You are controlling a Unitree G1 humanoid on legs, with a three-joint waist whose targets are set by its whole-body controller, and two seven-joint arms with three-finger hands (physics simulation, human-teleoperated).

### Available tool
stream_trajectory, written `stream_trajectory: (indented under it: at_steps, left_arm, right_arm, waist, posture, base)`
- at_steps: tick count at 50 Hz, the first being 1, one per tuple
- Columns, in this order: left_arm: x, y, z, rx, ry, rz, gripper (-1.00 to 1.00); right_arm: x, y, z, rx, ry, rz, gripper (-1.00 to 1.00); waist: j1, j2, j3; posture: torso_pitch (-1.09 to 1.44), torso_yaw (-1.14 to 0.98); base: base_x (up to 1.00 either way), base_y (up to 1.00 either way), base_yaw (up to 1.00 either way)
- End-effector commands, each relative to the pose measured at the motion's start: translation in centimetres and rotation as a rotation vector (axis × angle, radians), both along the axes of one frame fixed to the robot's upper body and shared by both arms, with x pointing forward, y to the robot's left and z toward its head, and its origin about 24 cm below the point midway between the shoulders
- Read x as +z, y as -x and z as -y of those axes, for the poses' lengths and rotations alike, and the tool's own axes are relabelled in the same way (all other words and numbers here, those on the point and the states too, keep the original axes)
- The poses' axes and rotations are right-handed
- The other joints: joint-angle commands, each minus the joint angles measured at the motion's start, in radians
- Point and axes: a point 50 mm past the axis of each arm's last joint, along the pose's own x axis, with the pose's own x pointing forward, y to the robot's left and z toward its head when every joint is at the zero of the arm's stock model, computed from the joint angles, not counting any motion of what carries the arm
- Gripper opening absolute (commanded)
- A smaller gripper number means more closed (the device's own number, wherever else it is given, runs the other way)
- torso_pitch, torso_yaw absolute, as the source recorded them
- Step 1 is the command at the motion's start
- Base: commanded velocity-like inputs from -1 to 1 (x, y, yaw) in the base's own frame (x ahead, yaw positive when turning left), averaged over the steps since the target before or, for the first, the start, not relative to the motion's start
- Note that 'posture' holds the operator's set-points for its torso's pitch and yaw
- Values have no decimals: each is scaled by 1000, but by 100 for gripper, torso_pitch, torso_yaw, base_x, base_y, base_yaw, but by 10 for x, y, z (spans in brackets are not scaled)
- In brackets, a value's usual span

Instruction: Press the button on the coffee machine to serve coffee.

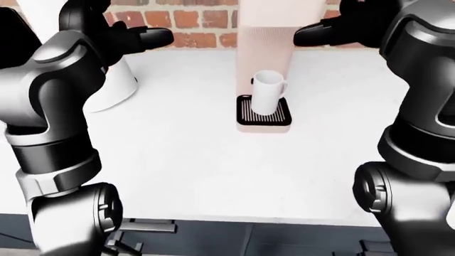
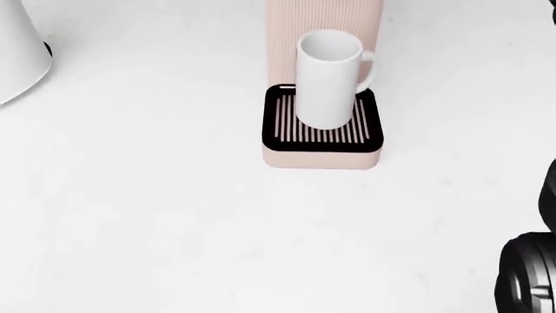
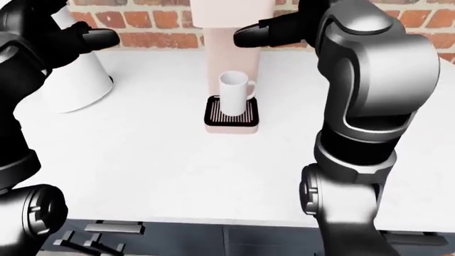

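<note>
The pink ribbed coffee machine (image 1: 263,37) stands on the white counter against a brick wall. Its top runs out of every view, so no button shows. A tall white mug (image 2: 328,78) stands upright on the machine's black slotted drip tray (image 2: 282,124). My right hand (image 3: 245,35) is raised with fingers stretched out, open, its tips just right of the machine's column at upper height; I cannot tell whether they touch it. My left hand (image 1: 160,37) is also raised and open, holding nothing, well to the left of the machine.
A large white cone-shaped appliance (image 1: 113,88) stands on the counter (image 1: 185,160) left of the machine, under my left arm. A red brick wall (image 1: 192,21) runs behind. The counter's near edge crosses the bottom of both eye views. My right arm (image 2: 526,274) shows at the head view's bottom right.
</note>
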Motion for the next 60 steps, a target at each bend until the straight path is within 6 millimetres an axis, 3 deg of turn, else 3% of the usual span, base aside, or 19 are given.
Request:
stream_trajectory:
  at_steps: [1, 36, 60]
  left_arm:
    - [20, 8, 1, -7, -2, 102, 100]
    - [17, 9, 5, -29, -11, 97, 100]
    - [15, 8, 10, -46, -13, 86, 100]
  right_arm:
    - [15, 7, 1, -4, 3, 94, 100]
    - [16, 5, -1, 4, 3, 89, 100]
    - [11, 2, 0, 5, -9, 79, 100]
  waist:
    - [-1, 2, -33]
    - [-5, 2, -152]
    - [3, 3, -267]
  posture:
    - [-4, 0]
    - [-24, 0]
    - [-36, 0]
  base:
    - [0, 0, 0]
    - [0, 0, 0]
    - [0, 0, 0]
